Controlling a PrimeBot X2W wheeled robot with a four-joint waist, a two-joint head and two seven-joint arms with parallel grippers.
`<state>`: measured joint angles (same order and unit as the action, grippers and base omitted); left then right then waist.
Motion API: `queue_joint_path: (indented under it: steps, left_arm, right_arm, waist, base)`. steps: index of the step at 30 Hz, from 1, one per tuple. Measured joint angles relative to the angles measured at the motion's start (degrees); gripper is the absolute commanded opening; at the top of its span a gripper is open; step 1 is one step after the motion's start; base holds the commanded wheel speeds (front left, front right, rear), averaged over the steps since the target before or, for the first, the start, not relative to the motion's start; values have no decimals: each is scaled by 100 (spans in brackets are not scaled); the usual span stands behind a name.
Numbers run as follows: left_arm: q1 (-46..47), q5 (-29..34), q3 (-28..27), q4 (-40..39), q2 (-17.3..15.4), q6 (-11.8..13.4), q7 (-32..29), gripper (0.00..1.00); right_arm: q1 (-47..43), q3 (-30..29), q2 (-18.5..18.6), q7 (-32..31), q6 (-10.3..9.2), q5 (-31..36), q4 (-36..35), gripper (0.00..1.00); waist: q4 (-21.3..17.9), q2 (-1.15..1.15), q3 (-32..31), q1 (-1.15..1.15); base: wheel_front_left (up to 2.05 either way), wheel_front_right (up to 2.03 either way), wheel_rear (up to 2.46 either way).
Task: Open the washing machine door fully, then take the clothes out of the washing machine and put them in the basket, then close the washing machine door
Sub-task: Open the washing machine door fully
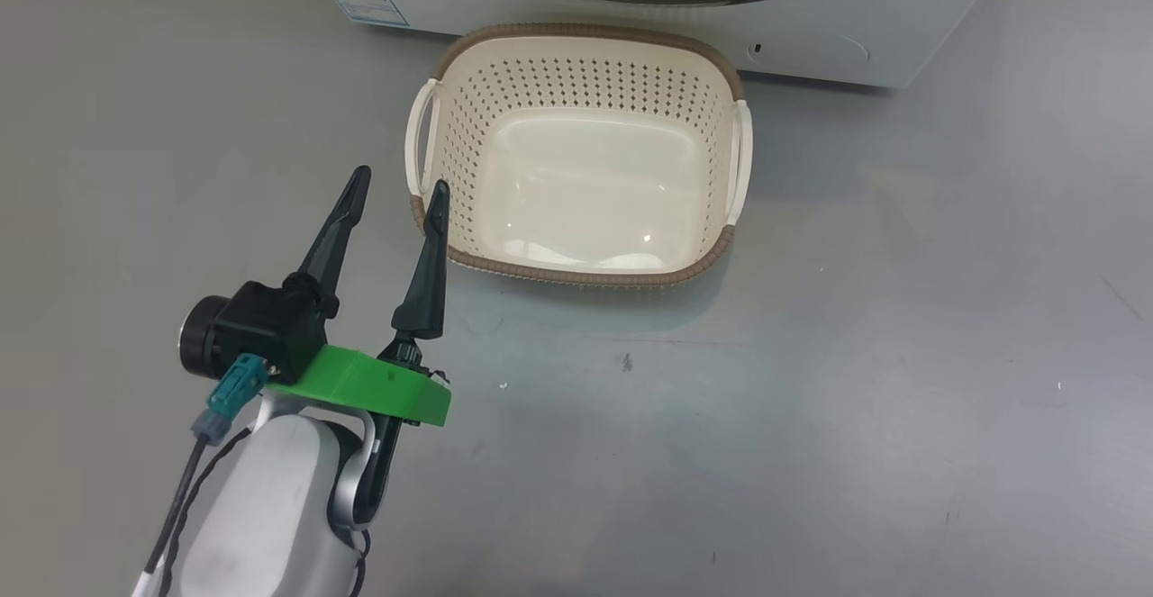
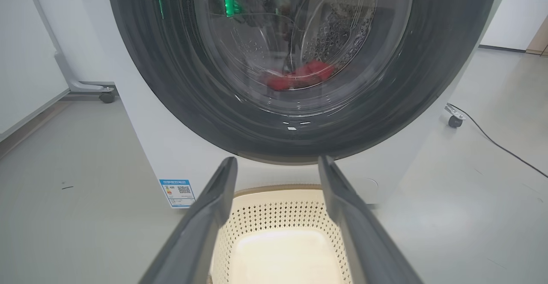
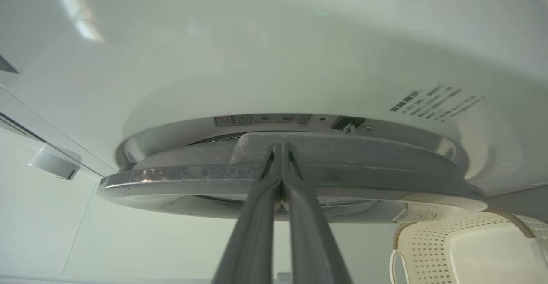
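The right gripper (image 3: pixel 282 147), jaws pressed together, seems to touch the edge of the washing machine door (image 3: pixel 364 168) at twelve o'clock, which runs nine to three, while the left gripper (image 1: pixel 400 177), jaws spread, hangs by the basket (image 1: pixel 585 34).

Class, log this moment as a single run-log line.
left gripper: open, near basket | right gripper: shut, tips at door edge | clothes: in washing machine | basket: empty

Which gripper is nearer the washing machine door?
Right. The right gripper, fingers shut, is at the edge of the door; the left gripper hangs open beside the basket, short of the door.
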<state>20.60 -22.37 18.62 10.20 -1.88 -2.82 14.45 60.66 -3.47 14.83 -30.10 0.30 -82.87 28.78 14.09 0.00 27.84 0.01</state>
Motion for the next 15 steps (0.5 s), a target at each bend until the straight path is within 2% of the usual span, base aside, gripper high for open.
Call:
queue_joint_path:
  steps: [6,12,15]
  left_arm:
    - [82,-76,79,-55,2,9,0,100]
    - [171,-125,190,-92,8,52,0,100]
    - [255,-125,237,-138,11,54,1,100]
  right_arm:
    - [353,71,116,-170,-100,35,97,0]
    - [558,90,159,-279,-108,36,214,0]
    - [743,113,190,-347,-198,36,266,0]
  waist:
    - [81,0,159,0]
    - [165,0,293,0]
    - [211,0,382,0]
  base:
    - [0,0,0]
    - [0,0,0]
    - [0,0,0]
